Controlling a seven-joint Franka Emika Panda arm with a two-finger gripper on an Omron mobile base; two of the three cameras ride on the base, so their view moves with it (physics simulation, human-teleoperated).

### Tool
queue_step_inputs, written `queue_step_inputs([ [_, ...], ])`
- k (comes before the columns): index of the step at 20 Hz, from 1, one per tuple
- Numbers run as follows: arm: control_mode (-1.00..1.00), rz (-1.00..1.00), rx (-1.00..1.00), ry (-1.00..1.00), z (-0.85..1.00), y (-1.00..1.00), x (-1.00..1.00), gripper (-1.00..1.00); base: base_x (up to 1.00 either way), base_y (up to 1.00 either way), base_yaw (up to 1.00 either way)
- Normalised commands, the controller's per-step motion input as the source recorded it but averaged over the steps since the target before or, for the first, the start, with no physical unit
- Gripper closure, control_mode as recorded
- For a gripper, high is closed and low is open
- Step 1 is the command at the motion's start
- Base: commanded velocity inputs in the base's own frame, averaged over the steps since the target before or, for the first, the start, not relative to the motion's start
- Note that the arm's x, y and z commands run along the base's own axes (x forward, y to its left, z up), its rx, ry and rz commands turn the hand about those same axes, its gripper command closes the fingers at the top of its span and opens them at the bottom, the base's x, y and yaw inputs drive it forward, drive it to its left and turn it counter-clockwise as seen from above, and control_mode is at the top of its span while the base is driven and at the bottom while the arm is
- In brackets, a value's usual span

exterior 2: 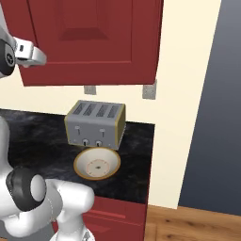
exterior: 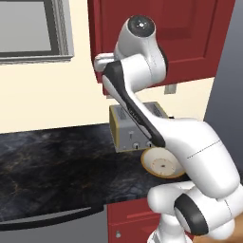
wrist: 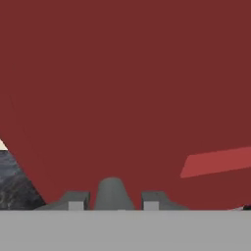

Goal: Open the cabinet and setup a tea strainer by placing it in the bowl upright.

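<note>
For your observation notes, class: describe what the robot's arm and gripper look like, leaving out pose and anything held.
The arm is glossy white with rounded segments, dark grey joint bands and a dark cap on top. A thin dashed line marks one link. The gripper shows two small grey finger tips.

bowl (exterior 2: 97, 165) on counter (exterior 2: 136, 160), just before toaster (exterior 2: 95, 123); cabinet (exterior 2: 94, 37) on wall above toaster

Arm hides part of bowl (exterior: 160, 165)
</note>
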Motion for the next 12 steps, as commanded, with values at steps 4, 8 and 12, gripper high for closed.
queue_step_inputs([
  [4, -1.00, 0.04, 0.09, -0.07, 0.06, -0.30, -0.90, 1.00, 0.00, 0.00, 0.00],
  [8, -1.00, 0.08, 0.10, -0.12, 0.16, -0.28, -0.87, 1.00, 0.00, 0.00, 0.00],
  [12, -1.00, 0.09, 0.12, -0.08, 0.35, -0.29, -0.70, 1.00, 0.00, 0.00, 0.00],
])
